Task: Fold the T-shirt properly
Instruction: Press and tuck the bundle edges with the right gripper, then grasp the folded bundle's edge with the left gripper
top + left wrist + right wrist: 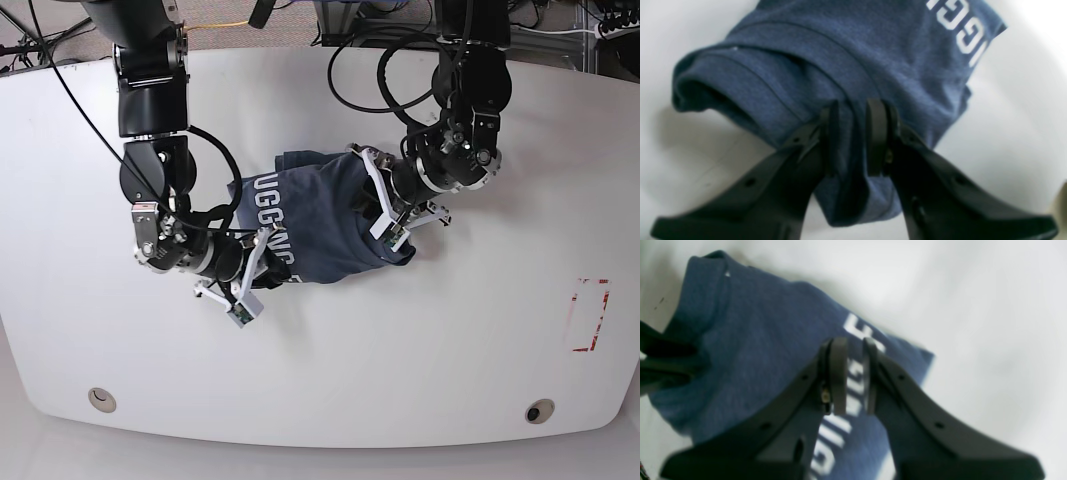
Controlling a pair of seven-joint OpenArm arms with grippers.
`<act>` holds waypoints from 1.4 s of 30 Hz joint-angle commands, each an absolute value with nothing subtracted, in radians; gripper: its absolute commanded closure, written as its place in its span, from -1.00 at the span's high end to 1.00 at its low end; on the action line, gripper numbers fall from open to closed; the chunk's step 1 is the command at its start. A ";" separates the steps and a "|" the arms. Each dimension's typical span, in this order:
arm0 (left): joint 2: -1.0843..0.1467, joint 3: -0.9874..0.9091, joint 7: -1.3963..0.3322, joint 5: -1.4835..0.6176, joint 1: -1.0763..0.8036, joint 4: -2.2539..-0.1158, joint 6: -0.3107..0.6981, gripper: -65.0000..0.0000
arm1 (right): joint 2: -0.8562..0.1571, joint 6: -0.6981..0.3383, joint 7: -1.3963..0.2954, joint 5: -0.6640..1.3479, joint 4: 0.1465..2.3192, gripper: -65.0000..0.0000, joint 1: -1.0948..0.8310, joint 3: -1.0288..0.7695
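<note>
1. The right gripper (262, 262), on the base view's left, pinches the lettered edge of the T-shirt (320, 225).
2. The T-shirt lies bunched mid-table (420, 340), between both arms.
3. The left gripper (375, 205) pinches a fold of cloth at the shirt's other side.

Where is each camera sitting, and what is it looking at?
Left wrist: on the left arm, looking past its black left gripper pinching the dark blue cotton T-shirt with white letters.
Right wrist: on the right arm, behind its right gripper on the lettering.
Base: overhead, facing the white table and both arms.
All share the T-shirt.
</note>
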State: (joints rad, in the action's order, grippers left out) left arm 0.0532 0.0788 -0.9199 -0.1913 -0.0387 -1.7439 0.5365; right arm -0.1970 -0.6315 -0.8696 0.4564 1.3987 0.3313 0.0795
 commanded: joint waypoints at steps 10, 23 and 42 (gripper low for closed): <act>0.047 0.142 -0.898 -0.127 -0.056 -1.759 0.541 -0.64 | -0.213 -0.644 -0.556 0.292 1.190 -0.92 0.360 0.116; -0.125 0.191 -0.886 -0.131 0.179 -1.435 0.547 -0.63 | -0.249 -0.698 -0.558 0.248 1.337 -0.93 0.163 0.067; -0.165 0.248 -0.667 -0.134 0.430 -1.182 0.547 -0.64 | -0.021 -0.642 -0.846 0.240 1.712 -0.93 -0.093 -0.013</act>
